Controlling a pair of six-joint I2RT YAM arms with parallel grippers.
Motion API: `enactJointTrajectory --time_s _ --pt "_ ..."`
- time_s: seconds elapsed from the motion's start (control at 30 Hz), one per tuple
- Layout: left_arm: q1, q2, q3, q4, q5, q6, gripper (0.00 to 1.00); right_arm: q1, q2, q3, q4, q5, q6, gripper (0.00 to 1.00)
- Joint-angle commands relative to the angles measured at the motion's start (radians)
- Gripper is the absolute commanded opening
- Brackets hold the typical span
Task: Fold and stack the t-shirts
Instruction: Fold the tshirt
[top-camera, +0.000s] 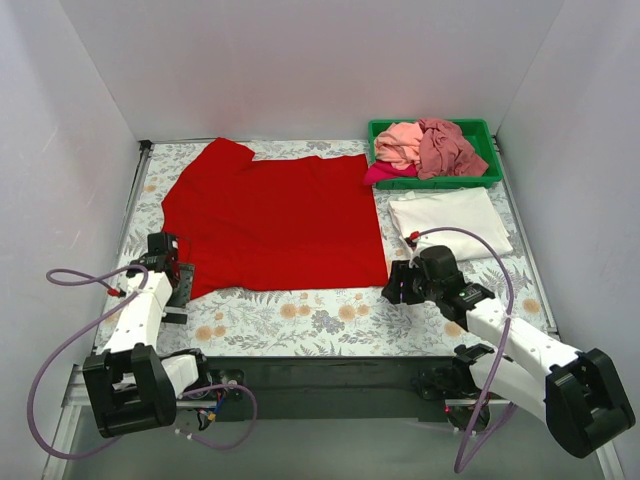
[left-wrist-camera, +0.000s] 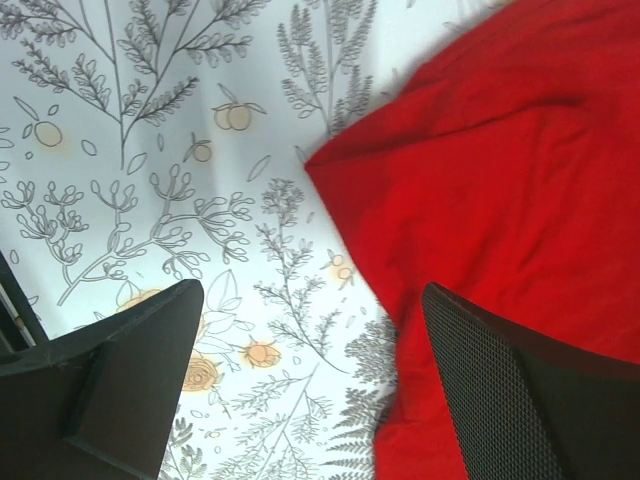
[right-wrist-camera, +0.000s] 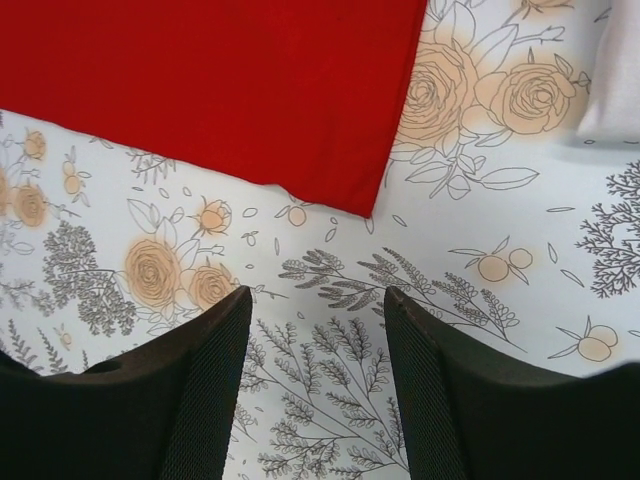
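A bright red t-shirt (top-camera: 275, 215) lies spread flat on the flowered cloth. A folded white t-shirt (top-camera: 450, 220) lies at the right. Pink, dusty rose and magenta shirts (top-camera: 425, 148) are heaped in a green tray (top-camera: 484, 130) at the back right. My left gripper (top-camera: 172, 262) is open and empty over the red shirt's near left corner (left-wrist-camera: 480, 220); one finger (left-wrist-camera: 520, 390) hangs over red cloth. My right gripper (top-camera: 398, 285) is open and empty just off the shirt's near right corner (right-wrist-camera: 350, 190). The white shirt's edge (right-wrist-camera: 615, 80) shows in the right wrist view.
The table is covered by a floral cloth (top-camera: 300, 320) and walled in white on three sides. A metal rail (top-camera: 130, 215) runs along the left edge. Purple cables (top-camera: 60, 350) loop from both arms near the front.
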Motion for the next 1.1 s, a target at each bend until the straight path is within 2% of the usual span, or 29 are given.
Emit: enactJointTrajectory --time_s 0.0,0.13,0.3,0.47,0.53,0.63,0.87,0.93,1.07 --pt "0.006 -0.013 -0.03 0.019 -0.024 -0.041 0.9 -0.004 -0.063 0.026 0.031 -0.043 0.013 0.63" --pt "0.012 0.001 -0.054 0.069 -0.052 -0.038 0.87 -0.004 -0.119 0.01 0.026 -0.044 0.031 0.64" --pt "0.018 0.068 -0.093 0.111 -0.021 -0.019 0.7 -0.004 -0.15 0.015 -0.008 -0.009 0.029 0.65" --pt "0.023 0.102 -0.139 0.165 -0.015 -0.016 0.59 -0.004 -0.131 0.027 -0.031 0.009 0.028 0.66" --pt "0.029 0.116 -0.15 0.183 -0.015 -0.016 0.46 -0.006 -0.119 0.029 -0.035 0.009 0.028 0.66" --pt "0.031 0.13 -0.142 0.191 -0.024 -0.013 0.38 -0.006 -0.104 0.033 -0.035 0.023 0.026 0.66" --pt "0.035 0.112 -0.125 0.186 -0.043 -0.007 0.38 -0.004 -0.048 0.059 -0.035 0.017 0.02 0.66" --pt "0.038 0.09 -0.114 0.16 -0.064 -0.015 0.44 -0.006 -0.035 0.07 -0.035 0.017 0.02 0.66" --pt "0.052 0.017 -0.091 0.149 -0.063 -0.015 0.46 -0.006 -0.027 0.075 -0.035 0.023 0.017 0.66"
